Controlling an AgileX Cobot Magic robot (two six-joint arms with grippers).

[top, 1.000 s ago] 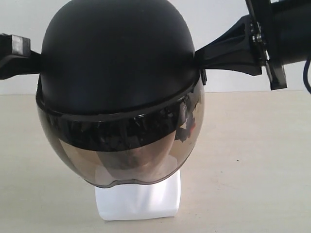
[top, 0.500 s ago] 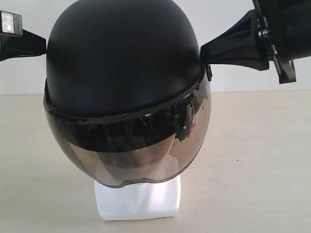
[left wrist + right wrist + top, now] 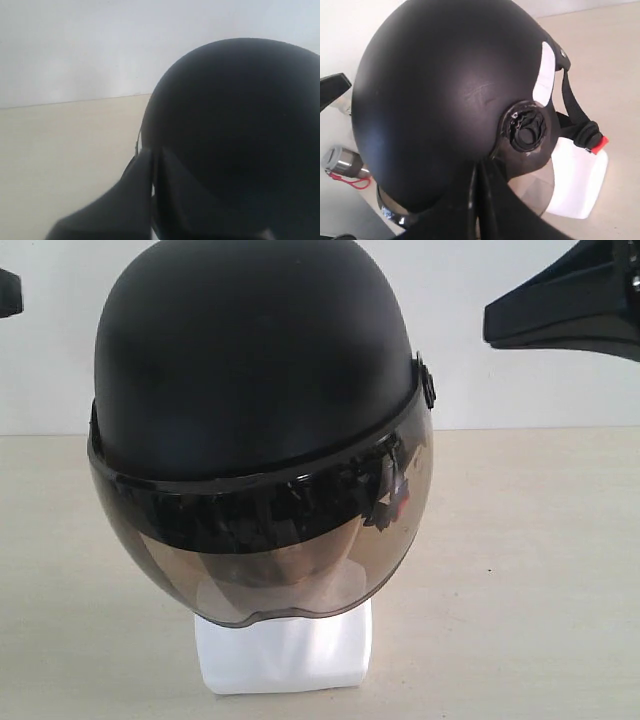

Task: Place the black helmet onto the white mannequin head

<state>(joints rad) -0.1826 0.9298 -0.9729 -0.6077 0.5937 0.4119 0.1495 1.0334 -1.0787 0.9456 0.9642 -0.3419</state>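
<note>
Black helmet point(image 3: 250, 350) sits on white mannequin head point(image 3: 285, 652), visor down over the face. Placement step looks done. Your left gripper point(image 3: 151, 162) and right gripper point(image 3: 475, 172) are both pressed together, empty, apart from the shell. Next: retreat without nudging it.

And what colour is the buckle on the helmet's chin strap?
Red; the buckle shows best in the right wrist view.

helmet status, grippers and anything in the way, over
Both shut and apart from the black helmet: left gripper, right gripper. Helmet seated on white mannequin head, visor over face. Nothing seen in the way.
</note>
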